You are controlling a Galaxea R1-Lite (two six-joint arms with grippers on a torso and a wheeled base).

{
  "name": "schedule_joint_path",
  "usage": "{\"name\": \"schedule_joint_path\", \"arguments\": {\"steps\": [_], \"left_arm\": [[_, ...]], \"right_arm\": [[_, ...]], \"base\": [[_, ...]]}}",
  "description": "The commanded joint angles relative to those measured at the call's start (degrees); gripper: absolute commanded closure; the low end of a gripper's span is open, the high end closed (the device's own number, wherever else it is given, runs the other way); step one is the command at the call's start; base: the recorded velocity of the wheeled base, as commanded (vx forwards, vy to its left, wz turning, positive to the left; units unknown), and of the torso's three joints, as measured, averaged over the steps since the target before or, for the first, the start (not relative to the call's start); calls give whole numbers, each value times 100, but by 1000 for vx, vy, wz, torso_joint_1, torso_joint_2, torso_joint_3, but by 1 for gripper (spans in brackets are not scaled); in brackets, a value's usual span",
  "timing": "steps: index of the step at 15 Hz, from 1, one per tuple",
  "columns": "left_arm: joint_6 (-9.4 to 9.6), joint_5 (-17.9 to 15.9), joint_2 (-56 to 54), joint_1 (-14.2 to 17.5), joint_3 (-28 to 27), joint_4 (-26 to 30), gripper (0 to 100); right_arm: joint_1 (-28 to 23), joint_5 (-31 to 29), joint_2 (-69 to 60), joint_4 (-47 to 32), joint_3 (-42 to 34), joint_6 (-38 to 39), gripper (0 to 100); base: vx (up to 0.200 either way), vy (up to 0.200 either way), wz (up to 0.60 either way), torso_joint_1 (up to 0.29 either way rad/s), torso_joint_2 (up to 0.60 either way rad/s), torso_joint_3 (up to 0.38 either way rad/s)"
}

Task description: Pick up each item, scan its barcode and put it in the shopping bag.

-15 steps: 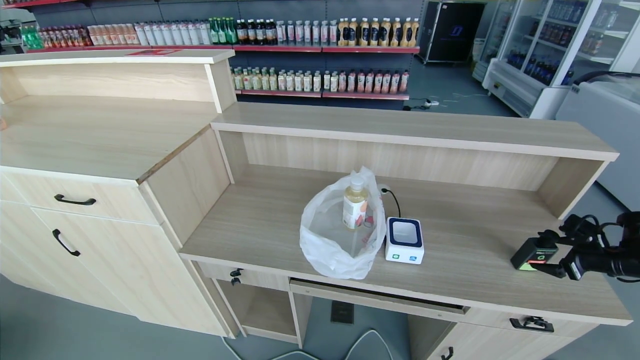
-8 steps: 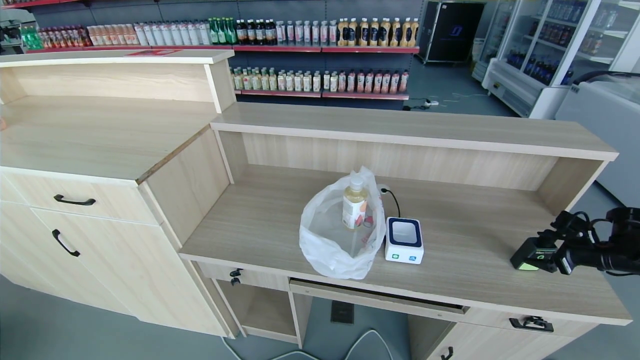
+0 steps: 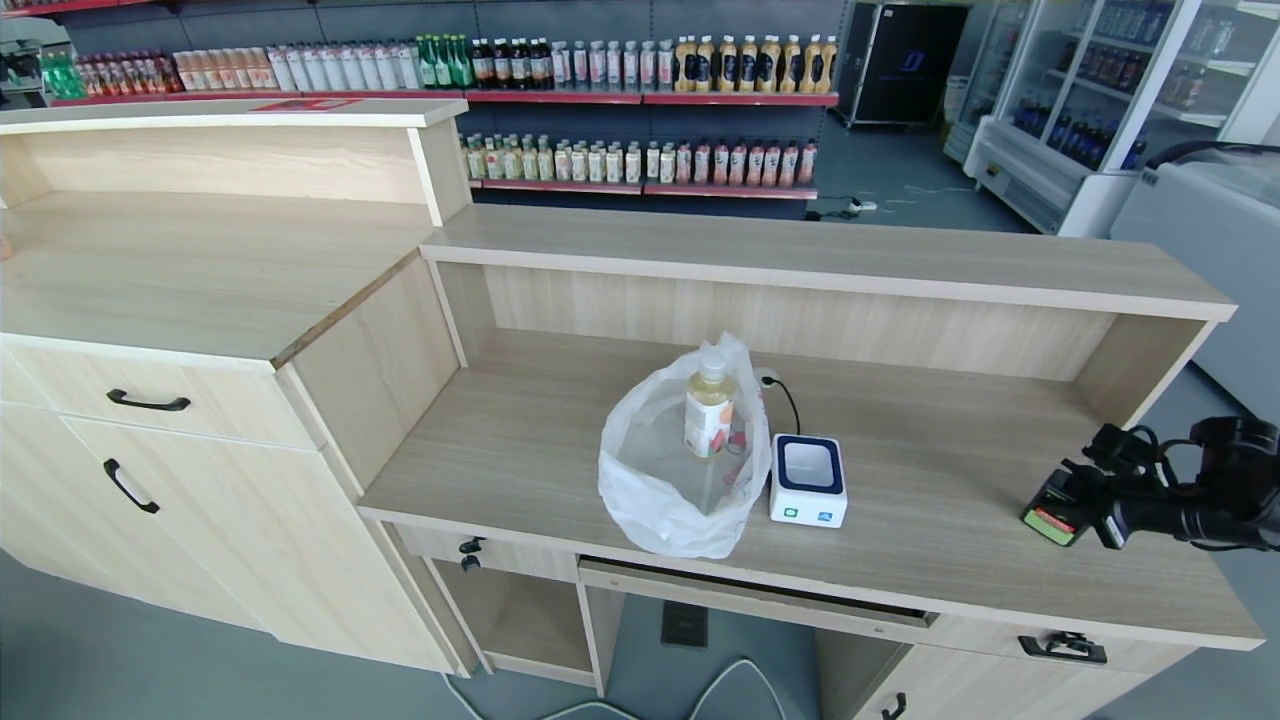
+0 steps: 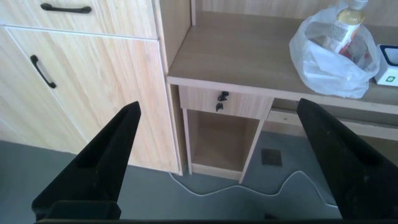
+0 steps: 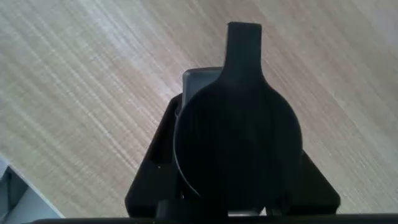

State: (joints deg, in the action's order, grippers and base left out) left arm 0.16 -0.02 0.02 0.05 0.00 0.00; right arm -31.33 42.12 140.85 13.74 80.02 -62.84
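The small dark box [image 3: 1047, 508], with a green and red face, is out at the table's [image 3: 950, 470] right end, near the front edge. It is pinched between the right fingers [image 3: 1082, 478], which come in from 3 o'clock and close on its far half. The coloured face points away from them, toward 8 o'clock. The box is tilted. Whether its lower corner touches the wood or hangs just above it, I cannot tell. In the right wrist view a dark rounded shape lies between the camera and the wood grain, with one finger reaching past it.

At 9 o'clock from the box, well apart, the white scanner [image 3: 808, 480] lies with its dark-framed window facing up. A black cable [image 3: 790, 400] runs from it toward 12 o'clock. Just beside the scanner, at its 9 o'clock, the white plastic bag [image 3: 650, 490] stands with its mouth open. A bottle [image 3: 710, 410] of pale yellow drink stands upright inside it, cap up.

The left fingers [image 4: 99, 168] are spread wide and hold nothing. They are held high in front of the table, above the grey floor [image 4: 155, 199], facing the cupboard doors [image 4: 93, 93] and the open nook under the table top.

Beyond the table, at 12 o'clock, red-edged shelves [image 3: 650, 98] carry rows of bottles. Glass-door fridges [image 3: 1090, 90] stand at 1 o'clock.
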Motion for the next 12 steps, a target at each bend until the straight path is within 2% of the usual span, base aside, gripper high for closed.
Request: {"name": "schedule_joint_path", "arguments": {"steps": [1, 7, 10, 12], "left_arm": [[2, 2, -2, 4, 0, 0, 0], [2, -6, -2, 4, 0, 0, 0], [2, 2, -2, 4, 0, 0, 0], [2, 2, -2, 4, 0, 0, 0]], "right_arm": [[66, -2, 21, -12, -4, 0, 100], [-66, -11, -453, 59, -215, -589, 100], [-761, 24, -1728, 612, -733, -1116, 100], [-1358, 191, -2879, 920, -1674, -1371, 100]], "base": [[0, 0, 0, 0, 0, 0], [0, 0, 0, 0, 0, 0], [0, 0, 0, 0, 0, 0], [0, 0, 0, 0, 0, 0]]}}
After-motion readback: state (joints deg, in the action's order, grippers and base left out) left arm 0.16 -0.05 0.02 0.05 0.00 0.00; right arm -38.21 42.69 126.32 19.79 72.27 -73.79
